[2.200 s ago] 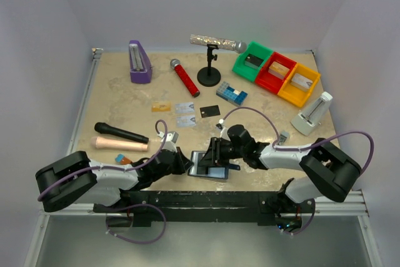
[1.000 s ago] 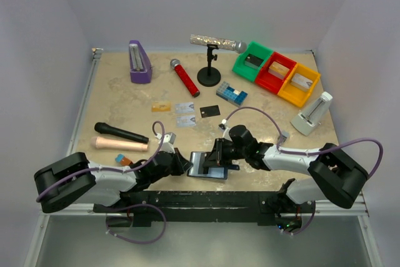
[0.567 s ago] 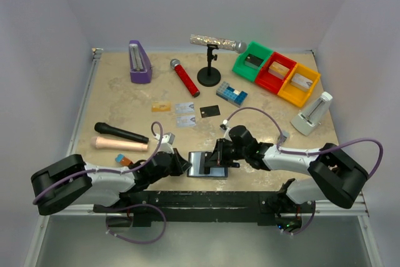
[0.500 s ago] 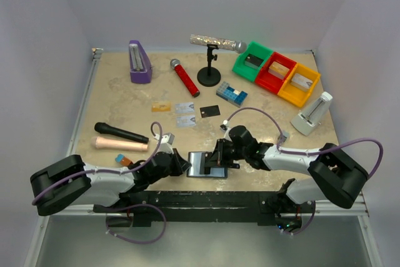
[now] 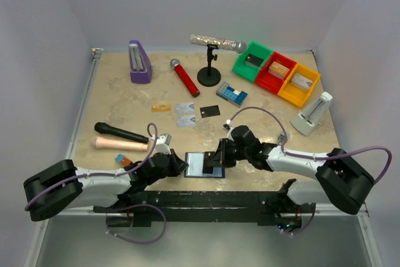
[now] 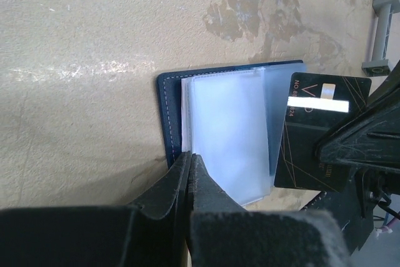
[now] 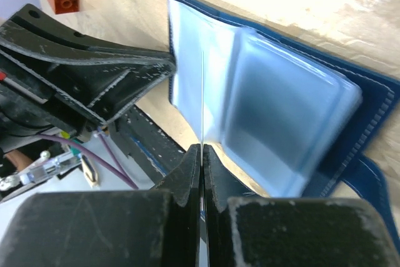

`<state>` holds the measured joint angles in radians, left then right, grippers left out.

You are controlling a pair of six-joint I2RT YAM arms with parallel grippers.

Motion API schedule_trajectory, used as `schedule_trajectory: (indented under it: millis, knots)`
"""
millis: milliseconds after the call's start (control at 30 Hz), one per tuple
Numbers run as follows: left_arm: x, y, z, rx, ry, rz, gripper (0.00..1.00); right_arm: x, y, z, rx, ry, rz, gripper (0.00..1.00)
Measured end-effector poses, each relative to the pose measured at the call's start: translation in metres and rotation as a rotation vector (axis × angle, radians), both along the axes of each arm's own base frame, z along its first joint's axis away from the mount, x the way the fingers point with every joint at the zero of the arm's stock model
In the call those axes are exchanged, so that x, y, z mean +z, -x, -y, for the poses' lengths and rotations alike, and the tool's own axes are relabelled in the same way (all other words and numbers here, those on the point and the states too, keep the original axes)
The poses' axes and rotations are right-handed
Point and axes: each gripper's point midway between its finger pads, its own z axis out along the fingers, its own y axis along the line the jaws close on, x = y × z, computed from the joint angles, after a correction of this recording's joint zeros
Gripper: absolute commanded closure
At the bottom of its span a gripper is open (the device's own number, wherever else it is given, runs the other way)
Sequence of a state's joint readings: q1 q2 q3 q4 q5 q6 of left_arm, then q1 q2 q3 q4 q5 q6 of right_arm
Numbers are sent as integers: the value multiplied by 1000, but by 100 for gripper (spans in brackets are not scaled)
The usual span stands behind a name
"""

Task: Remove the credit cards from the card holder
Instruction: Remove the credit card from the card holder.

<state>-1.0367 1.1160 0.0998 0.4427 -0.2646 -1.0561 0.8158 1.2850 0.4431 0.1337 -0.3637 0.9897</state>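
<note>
Near edge of the table [image 5: 112,101], centre: the card holder [image 5: 197,167] lies open and flat between my two arms, dark-blue cover down, pale clear sleeves up. On my L wrist cam, the left gripper [image 6: 189,159] sits at the holder's left end w/ both fingers pressed together on the edge of the sleeves, right beside the blue cover's stitched border. It is clamped on the card holder, no gap showing. Opposite it, the right gripper [image 7: 201,152] has its fingers pinched tight on a black card [image 6: 319,132] w/ a silver stripe and gold print. On the R wrist cam that card shows only edge-on, a thin pale line running up from the fingertips across the sleeves. The card's inner edge overlaps the outermost sleeve; I can't tell whether it is tucked in a pocket or lying clear on top. Farther up the table, well apart from the card holder, four more cards lie flat in a loose group: a gold card [image 5: 161,107] at left, two silver cards [image 5: 184,107] next to it, one nearer me than the other, and a second black card [image 5: 210,111] at right. A small orange-and-blue block [image 5: 123,160] sits on the table beside the L arm, approx level w/ the holder.
</note>
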Motion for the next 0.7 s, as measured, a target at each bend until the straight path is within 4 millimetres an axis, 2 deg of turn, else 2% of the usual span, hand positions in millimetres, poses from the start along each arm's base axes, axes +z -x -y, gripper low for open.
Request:
schedule_trajectory:
  millis: [67, 200, 300, 367, 467, 567, 633, 700]
  knots:
    - [0, 1, -2, 2, -7, 0, 97, 0, 1, 4, -2, 16, 6, 100]
    - [2, 3, -9, -8, -37, 10, 71, 2, 4, 16, 6, 66, 32, 100]
    - [14, 2, -10, -17, -45, 28, 49, 19, 3, 23, 40, 99, 92, 100]
    - [33, -1, -7, -24, -31, 54, 36, 43, 0, 24, 80, 97, 164, 100]
    - [73, -7, 2, -33, 15, 113, 25, 82, -2, 25, 144, 77, 284, 100]
    - [122, -12, 7, -48, 80, 198, 25, 111, 7, 29, 231, 52, 378, 100]
    - [151, -11, 8, -84, 131, 268, 25, 122, 22, 31, 317, 29, 405, 100]
    - [170, -5, 9, -140, 169, 324, 25, 126, 41, 33, 417, 10, 407, 100]
